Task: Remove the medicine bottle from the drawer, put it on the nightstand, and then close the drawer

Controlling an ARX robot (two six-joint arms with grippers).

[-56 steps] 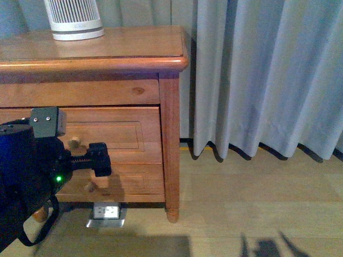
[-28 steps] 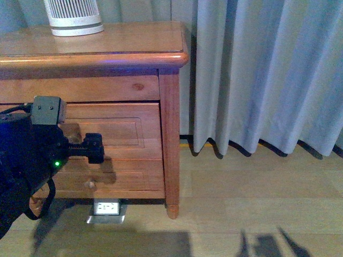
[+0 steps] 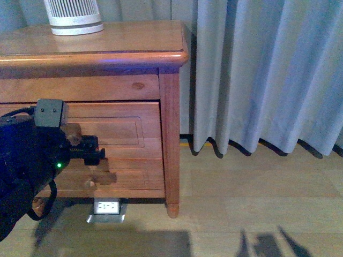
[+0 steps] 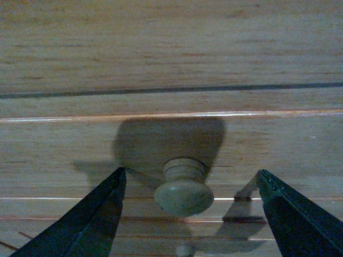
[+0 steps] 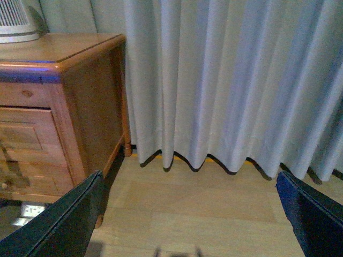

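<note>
The small white medicine bottle shows in none of the views; most likely it lies inside the honey-coloured, panel-fronted upper drawer (image 3: 126, 128), which looks shut flush with the frame. The way in is its small round wooden knob (image 4: 184, 190); the left wrist view has it dead centre, standing proud of the panel on a short neck. The black left gripper (image 4: 190, 172) is set square to that front with its jaws apart, one dark finger on either side of the knob and neither touching it; the gap is wider than the knob needs, which suits lining up before a pinch, not a grasp already made. I judge the task to be at its very start; the knob is not yet held, the drawer not yet pulled. The next move calls for the jaws to meet on the neck behind the knob's head; a grip on the rounded face alone could slip under the pull. Just below, the matching lower drawer (image 3: 134, 179) carries its own knob, near enough to be mistaken for the target. Above, the honey-coloured wooden nightstand (image 3: 118, 45) has bare top beside the white slatted device (image 3: 72, 16); room enough, I think, for the bottle. The black right gripper (image 5: 188, 176) hangs well apart, jaws wide and empty, facing the pale grey pleated curtain (image 5: 225, 80) and the light wooden floor (image 5: 214, 209); presumably kept free to fetch the bottle.
</note>
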